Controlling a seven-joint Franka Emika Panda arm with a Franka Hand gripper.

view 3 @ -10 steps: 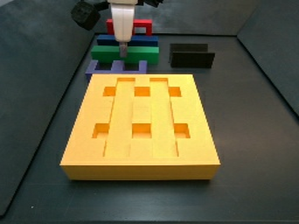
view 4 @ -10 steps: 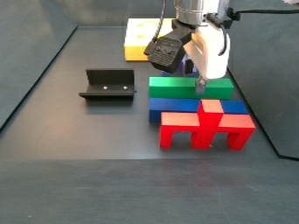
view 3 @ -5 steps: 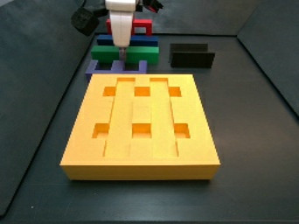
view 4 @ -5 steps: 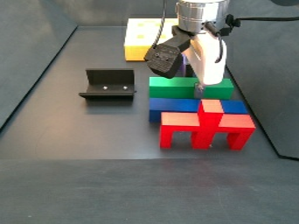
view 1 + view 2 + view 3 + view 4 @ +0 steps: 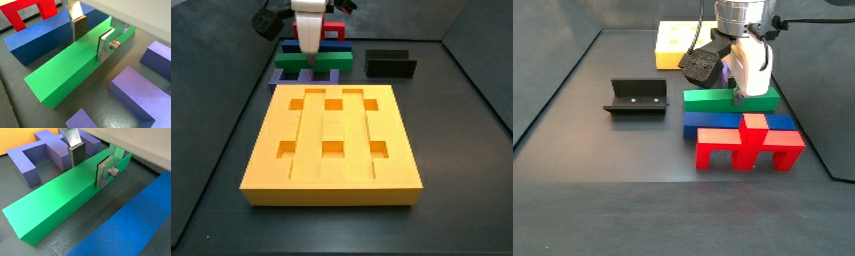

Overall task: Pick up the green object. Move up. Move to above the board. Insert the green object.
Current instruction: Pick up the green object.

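The green object [image 5: 60, 70] is a long flat bright-green bar lying on the floor between a dark blue bar [image 5: 47, 32] and a lavender comb-shaped piece [image 5: 40, 155]. It also shows in the wrist view [image 5: 53, 203] and in both side views [image 5: 294, 61] [image 5: 707, 98]. My gripper [image 5: 91, 47] [image 5: 88, 174] is low over the bar's middle and straddles it, one finger along each long side. The jaws are closing, close to the bar's sides. In the side views the gripper [image 5: 309, 45] [image 5: 751, 95] reaches straight down. The board [image 5: 338, 140] is a big yellow-orange slab, with several square holes, apart from the pieces.
A red comb-shaped piece [image 5: 747, 148] lies beyond the blue bar [image 5: 740, 123]. The fixture [image 5: 390, 64] [image 5: 636, 97] stands on the dark floor beside the pieces. Dark walls close in the work area.
My gripper has stayed low over the green bar, with its fingers still beside the bar's sides. The bar has turned slightly; the other pieces have not moved.
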